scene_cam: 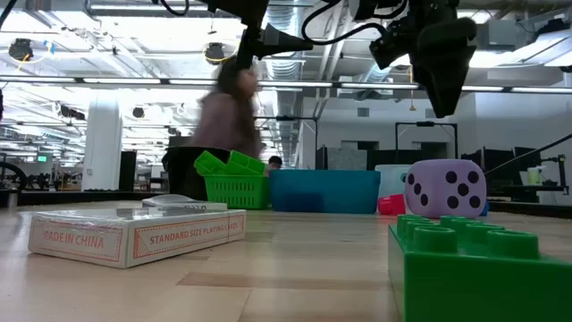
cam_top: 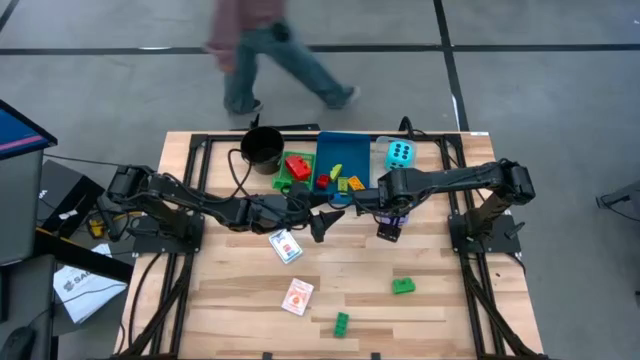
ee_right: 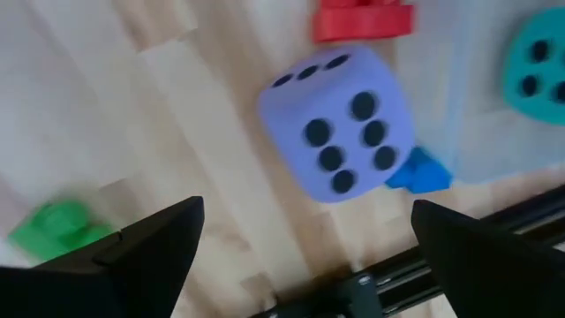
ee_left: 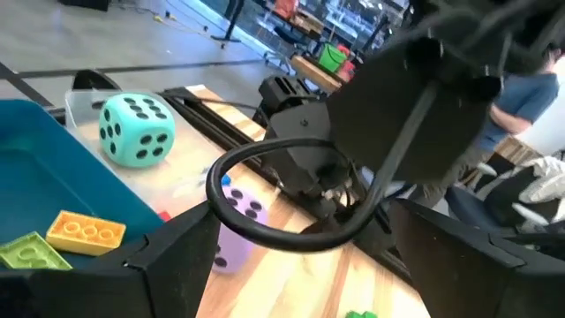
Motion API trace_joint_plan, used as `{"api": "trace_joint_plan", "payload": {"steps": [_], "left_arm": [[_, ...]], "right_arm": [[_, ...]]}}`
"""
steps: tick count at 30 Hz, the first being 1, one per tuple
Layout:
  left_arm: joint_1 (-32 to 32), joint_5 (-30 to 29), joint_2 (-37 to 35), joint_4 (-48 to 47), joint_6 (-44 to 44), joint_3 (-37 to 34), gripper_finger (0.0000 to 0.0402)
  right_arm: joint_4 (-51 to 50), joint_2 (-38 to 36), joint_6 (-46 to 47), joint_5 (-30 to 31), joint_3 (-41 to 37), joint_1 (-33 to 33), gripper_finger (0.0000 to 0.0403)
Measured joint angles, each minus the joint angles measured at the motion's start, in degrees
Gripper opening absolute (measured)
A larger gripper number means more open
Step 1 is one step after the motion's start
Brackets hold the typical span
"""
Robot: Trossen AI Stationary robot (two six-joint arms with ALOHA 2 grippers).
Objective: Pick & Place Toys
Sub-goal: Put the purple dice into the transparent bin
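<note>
The purple die (ee_right: pixel 340 119) rests on the wooden table, beside a small blue brick (ee_right: pixel 422 172) and a red brick (ee_right: pixel 362 19). My right gripper (ee_right: pixel 306 212) hangs open and empty above the die (scene_cam: pixel 444 188), clear of it; it also shows in the high view (cam_top: pixel 388 228). My left gripper (cam_top: pixel 325 222) is open and empty above the table's middle, pointing toward the right arm. The cyan die (cam_top: pixel 401 154) sits in the clear tray at the far right. Yellow (ee_left: pixel 86 231) and green (ee_left: pixel 26 252) bricks lie in the blue tray (cam_top: pixel 335 150).
A green tray (cam_top: pixel 290 180) holding a red brick and a black cup (cam_top: pixel 262 148) stand at the far edge. Two card packs (cam_top: pixel 285 245) (cam_top: pixel 297 296) and two green bricks (cam_top: pixel 403 286) (cam_top: pixel 341 323) lie on the near half. A person (cam_top: pixel 270 50) walks beyond the far edge.
</note>
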Motion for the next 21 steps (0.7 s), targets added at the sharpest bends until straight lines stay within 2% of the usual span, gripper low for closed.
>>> {"api": "trace_joint_plan", "payload": {"steps": [5, 9, 21], "left_arm": [[0.41, -0.06, -0.65, 0.06, 0.0, 0.0, 0.0324], [0.56, 0.36, -0.65, 0.02, 0.0, 0.0, 0.0324], [0.58, 0.2, -0.61, -0.09, 0.0, 0.0, 0.0324]], "right_arm": [[2.51, -0.24, 1.16, 2.93, 0.0, 1.15, 0.0391], [5.99, -0.51, 0.16, 2.96, 0.0, 2.32, 0.039], [5.77, -0.5, -0.18, 2.89, 0.0, 2.4, 0.0399]]}}
